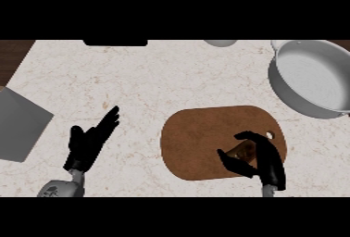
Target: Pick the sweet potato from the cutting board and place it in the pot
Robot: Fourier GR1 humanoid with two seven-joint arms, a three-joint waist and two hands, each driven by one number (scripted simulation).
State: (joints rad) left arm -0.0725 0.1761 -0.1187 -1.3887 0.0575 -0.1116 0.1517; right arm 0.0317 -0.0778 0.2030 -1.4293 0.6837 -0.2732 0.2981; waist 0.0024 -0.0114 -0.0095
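Observation:
A brown sweet potato (240,151) lies on the right part of the brown wooden cutting board (198,139). My right hand (263,157) is over it, fingers and thumb curled round it, so most of the potato is hidden. The grey pot (311,76) stands at the far right of the counter, beyond the board, and nothing shows inside it. My left hand (90,141) rests open at the lower left, fingers pointing up and to the right, holding nothing.
A grey flat object (17,122) lies at the left edge. A dark object (115,42) and a pale round one (220,42) sit at the counter's far edge. Bare marble counter (137,83) stretches between the board and the far edge.

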